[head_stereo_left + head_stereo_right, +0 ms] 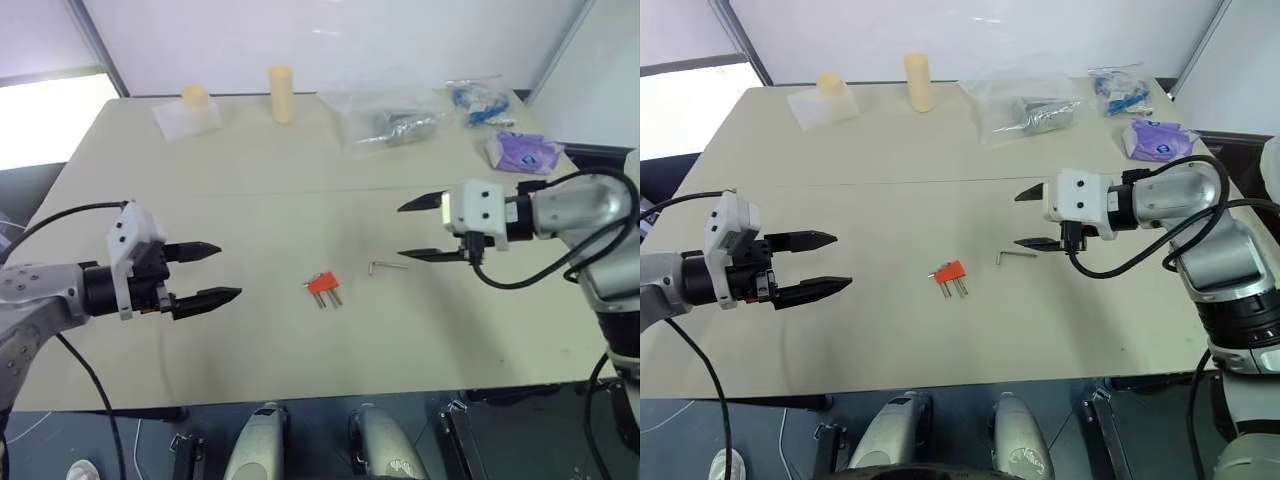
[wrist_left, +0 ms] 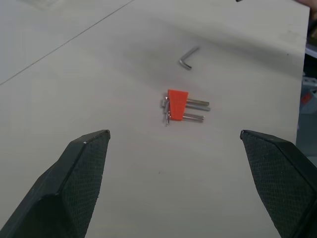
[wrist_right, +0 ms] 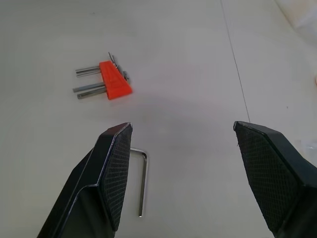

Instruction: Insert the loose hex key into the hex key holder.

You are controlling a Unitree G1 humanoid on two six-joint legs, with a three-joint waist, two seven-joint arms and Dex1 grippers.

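Red hex key holder point(image 1: 322, 284) beside loose hex key point(image 1: 385, 266), left pincer point(image 1: 212, 272) and right pincer point(image 1: 425, 229) wide, empty

My small red-orange plastic hex key holder point(image 1: 321, 283) carries grey metal keys; beside it lies my thin grey L-shaped loose hex key point(image 1: 385, 266). Both rest on the pale beige table point(image 1: 250, 180). Beyond the holder stand a pale yellow cylinder point(image 1: 282, 94) and a purple packet point(image 1: 525, 151).

Head pair looks down over the tabletop point(image 1: 300, 170) from the near edge; each wrist camera peers close along its tool, both catching the holder point(image 2: 177, 104).
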